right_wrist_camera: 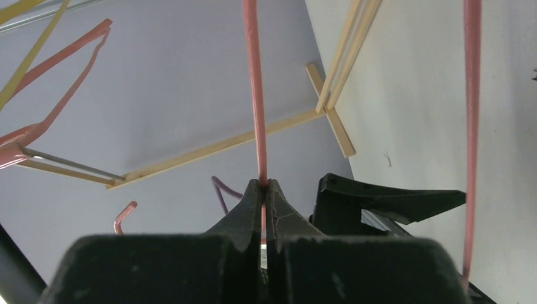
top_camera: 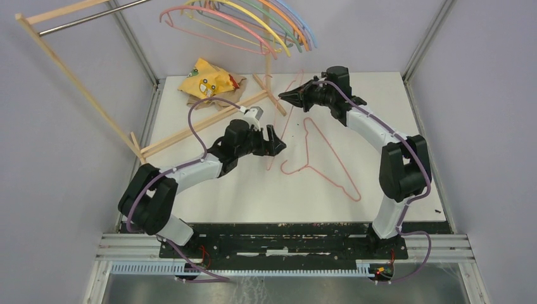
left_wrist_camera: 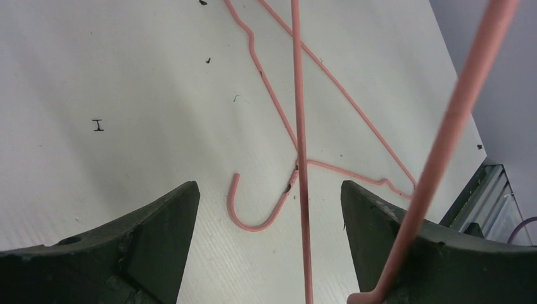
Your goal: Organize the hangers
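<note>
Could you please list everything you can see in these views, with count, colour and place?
hangers on the rail: several, pink, yellow, green, orange and blue; hanging at the far side.
flat hanger: one, pink; lying mid-table.
held hanger: one, pink; lifted off the table.
rack: one, wooden frame with metal rail; far left.
cloth: one, yellow; crumpled by the rack's foot.
table: one, white.
left gripper: one, black; open above the flat hanger's hook.
right gripper: one, black; shut on the held hanger.
</note>
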